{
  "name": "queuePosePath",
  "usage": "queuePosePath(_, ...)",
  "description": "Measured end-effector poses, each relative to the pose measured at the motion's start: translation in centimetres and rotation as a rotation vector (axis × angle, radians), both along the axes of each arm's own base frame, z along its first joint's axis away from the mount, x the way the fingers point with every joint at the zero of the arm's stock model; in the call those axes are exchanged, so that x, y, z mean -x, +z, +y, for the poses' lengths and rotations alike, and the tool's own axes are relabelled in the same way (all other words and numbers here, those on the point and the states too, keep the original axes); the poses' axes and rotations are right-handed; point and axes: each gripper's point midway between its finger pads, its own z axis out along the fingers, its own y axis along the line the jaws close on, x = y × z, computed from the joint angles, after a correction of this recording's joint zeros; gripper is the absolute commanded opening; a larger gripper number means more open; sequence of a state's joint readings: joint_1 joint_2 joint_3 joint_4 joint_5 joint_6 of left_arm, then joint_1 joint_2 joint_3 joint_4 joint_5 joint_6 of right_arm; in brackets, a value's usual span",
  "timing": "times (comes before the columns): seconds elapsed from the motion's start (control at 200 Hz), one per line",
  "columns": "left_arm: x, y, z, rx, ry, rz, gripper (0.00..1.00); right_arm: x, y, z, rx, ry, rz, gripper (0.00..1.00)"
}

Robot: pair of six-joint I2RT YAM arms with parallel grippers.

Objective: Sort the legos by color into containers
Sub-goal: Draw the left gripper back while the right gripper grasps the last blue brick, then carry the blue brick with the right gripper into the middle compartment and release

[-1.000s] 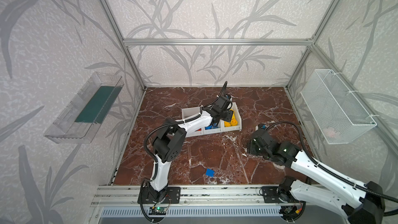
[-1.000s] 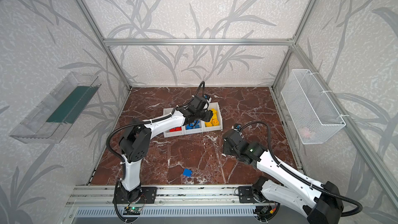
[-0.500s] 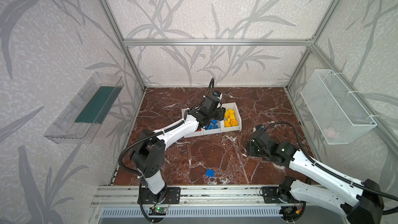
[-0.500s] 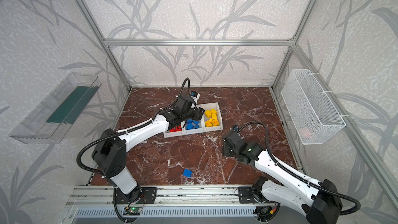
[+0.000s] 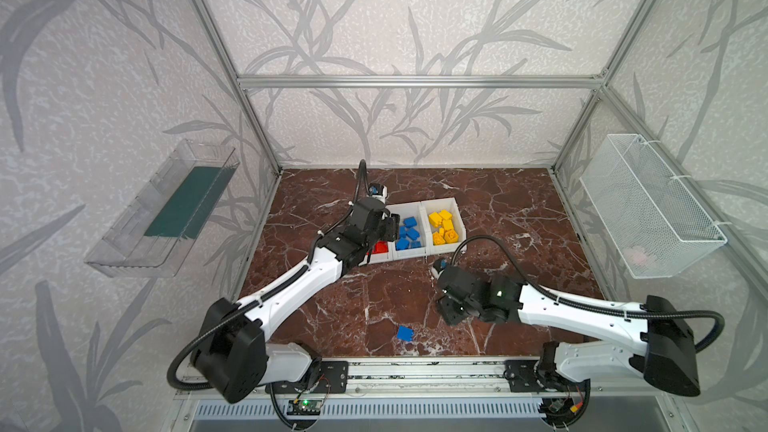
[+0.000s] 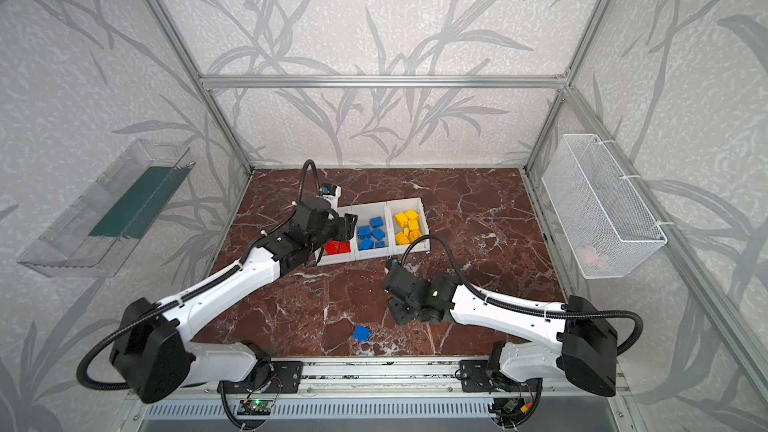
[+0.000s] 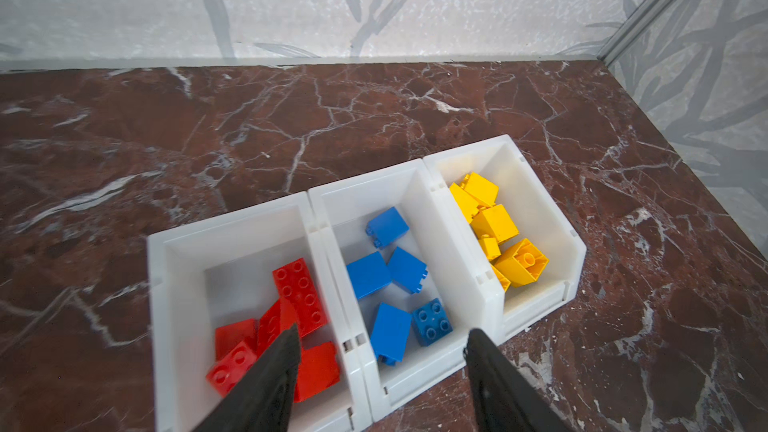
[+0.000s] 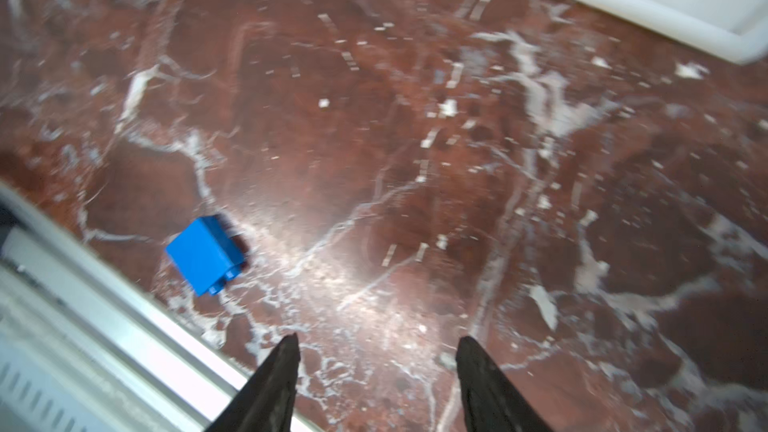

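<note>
Approach to what looks like the final pick. My right gripper [image 8: 376,344], fingers apart and empty, hovers near the lone blue brick [image 5: 404,333], which lies at its eight o'clock in a top view. My left gripper [image 7: 382,338], also apart and empty, hangs over the bins. Next move: centre, descend, clamp, then carry the brick toward twelve o'clock to the blue bin [image 7: 361,193].

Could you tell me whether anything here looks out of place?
One blue brick lies alone on the table near the front rail, tipped on its side, well apart from the blue bin. Otherwise nothing looks spilled or damaged.

bins [image 5: 439,201]: side-by-side row, table [image 5: 519,218] centre-rear | loose brick [image 5: 404,333]: table front, near rail [image 5: 415,369]
</note>
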State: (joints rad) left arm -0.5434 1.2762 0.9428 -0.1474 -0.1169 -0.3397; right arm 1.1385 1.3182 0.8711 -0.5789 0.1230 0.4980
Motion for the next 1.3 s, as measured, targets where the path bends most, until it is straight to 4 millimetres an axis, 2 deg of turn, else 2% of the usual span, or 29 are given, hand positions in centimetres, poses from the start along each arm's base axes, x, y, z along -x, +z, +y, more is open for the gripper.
queuePosePath(0.16,2.0,0.6,4.1,0.011,0.098,-0.03,0.68,2.5,-1.6,3.5,0.011,0.179,0.039,0.61)
queuePosePath(0.26,3.5,-0.1,6.5,0.02,0.161,-0.023,0.68,3.5,-2.5,5.4,0.025,0.268,0.053,0.61)
queuePosePath(0.38,5.4,-0.8,9.0,0.033,0.228,-0.017,0.68,4.2,-3.5,7.8,0.045,0.355,0.062,0.6)
queuePosePath(0.525,7.0,-0.4,10.8,0.061,0.281,-0.045,0.68,4.4,-5.0,9.7,0.079,0.426,0.069,0.59)
queuePosePath(0.67,7.9,-0.6,11.6,0.076,0.307,-0.049,0.68,4.3,-6.3,10.2,0.116,0.464,0.073,0.57)
queuePosePath(0.83,8.3,-1.7,11.8,0.072,0.319,-0.021,0.68,4.4,-7.3,9.8,0.158,0.482,0.079,0.52)
queuePosePath(1.015,8.3,-1.9,12.0,0.076,0.328,-0.015,0.68,4.5,-8.1,9.4,0.194,0.49,0.079,0.37)
queuePosePath(1.135,8.4,-2.5,12.0,0.072,0.332,-0.001,0.68,4.1,-8.0,9.3,0.207,0.477,0.059,0.29)
queuePosePath(1.3,8.5,-2.9,12.1,0.07,0.333,0.004,0.69,2.8,-7.2,9.4,0.248,0.457,0.012,0.27)
